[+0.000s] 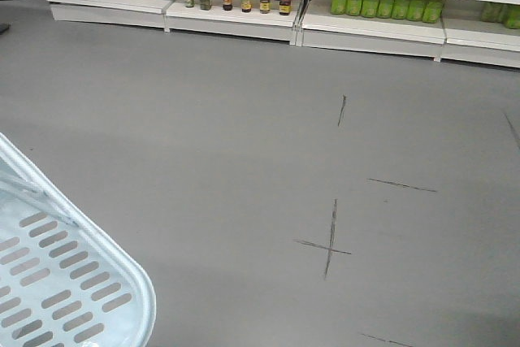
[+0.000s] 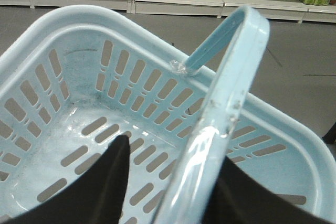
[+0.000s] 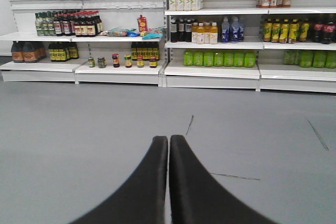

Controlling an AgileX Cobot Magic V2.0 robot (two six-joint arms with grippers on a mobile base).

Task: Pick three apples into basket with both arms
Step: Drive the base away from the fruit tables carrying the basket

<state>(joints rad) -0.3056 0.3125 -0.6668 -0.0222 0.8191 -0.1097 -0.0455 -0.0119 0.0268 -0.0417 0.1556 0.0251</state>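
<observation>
A pale blue rectangular plastic basket with a thick rounded rim and rows of oblong slots in its walls and floor fills the left wrist view. Its surface is scuffed and faintly speckled. The basket's glossy, flat-sided blue handle stands raised and arches towards the camera. The left gripper hangs over the basket's interior with its smooth, tapered black fingers spread apart and the handle running between them. A gap shows beside the left finger; contact on the other side cannot be told. In the front view one rounded basket corner sits low on the left, over a matte grey floor with dark cross marks. The right gripper is away from the basket, its curved black fingers pressed together on nothing, facing white shop shelves of bottles and jars
</observation>
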